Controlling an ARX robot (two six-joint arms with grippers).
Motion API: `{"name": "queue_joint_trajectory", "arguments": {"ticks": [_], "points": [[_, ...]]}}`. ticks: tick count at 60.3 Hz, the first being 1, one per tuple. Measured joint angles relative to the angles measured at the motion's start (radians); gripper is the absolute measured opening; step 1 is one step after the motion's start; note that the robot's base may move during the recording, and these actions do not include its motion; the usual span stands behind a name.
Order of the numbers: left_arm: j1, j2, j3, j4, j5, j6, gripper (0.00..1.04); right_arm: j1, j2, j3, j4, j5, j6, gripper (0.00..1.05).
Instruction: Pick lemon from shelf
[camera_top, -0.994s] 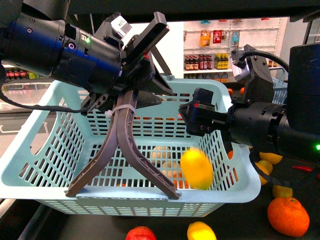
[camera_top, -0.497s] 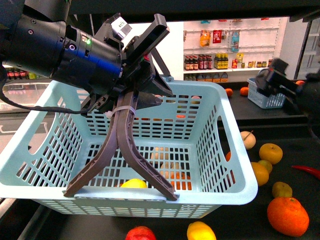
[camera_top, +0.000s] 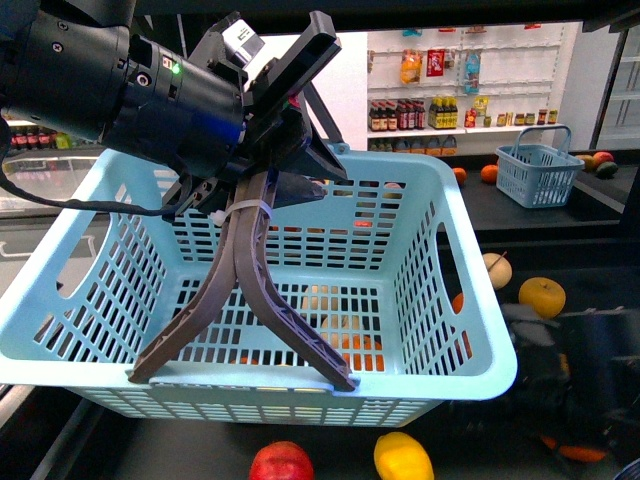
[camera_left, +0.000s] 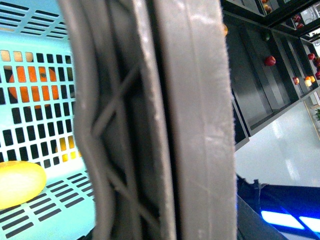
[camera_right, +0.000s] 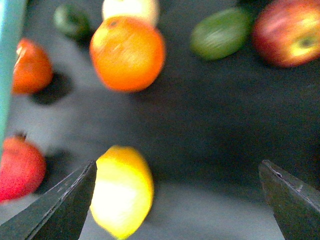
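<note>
The black shelf (camera_right: 215, 120) fills the right wrist view; the blue basket (camera_top: 400, 387) spans the front view's centre, its grey handle (camera_top: 250, 270) clamped in the left gripper (camera_top: 268, 175) at upper left; the right gripper (camera_right: 180, 200) gapes wide; a lemon (camera_left: 17, 182), seemingly inside the basket, shows lower left in the left wrist view; a second lemon (camera_right: 122, 190) lies on the shelf.

right hand (camera_right: 177, 170) dropped from high right to low over shelf (camera_right: 215, 125), spread beside a lemon (camera_right: 122, 190)
</note>
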Motion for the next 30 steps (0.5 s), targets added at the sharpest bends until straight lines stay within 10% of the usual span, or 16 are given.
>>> {"name": "queue_joint_trajectory", "arguments": {"ticks": [30], "points": [[0.004,0.0,0.003,0.0,-0.014,0.019,0.27,0.113,0.193,0.112,0.019,0.005,-0.278,0.97]]}}
